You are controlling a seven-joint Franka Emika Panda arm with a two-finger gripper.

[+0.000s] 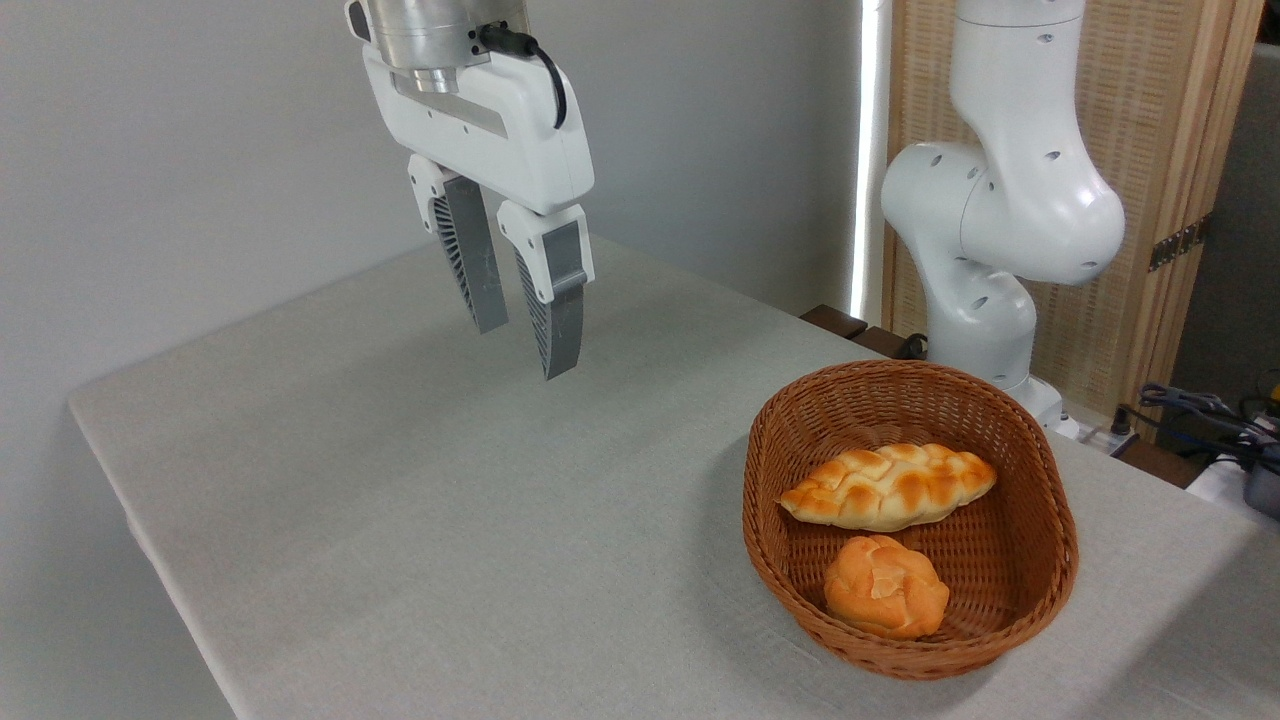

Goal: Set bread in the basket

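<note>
braided bread loaf (888,486) already lying inside the oval wicker basket (1040,590) at the table's right, small round bun (886,599) just in front of it, gripper (525,348) up high over the grey tablecloth (400,520) – fingers apart, holding nothing, well left of the basket

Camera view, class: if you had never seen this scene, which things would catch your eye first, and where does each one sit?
First the reddish-brown wicker basket at the lower right of the grey table, holding the braided bread with a small round bun in front of it. Next the gripper, hanging empty and open high over the table's far left part. The white robot arm rises behind the basket.
</note>
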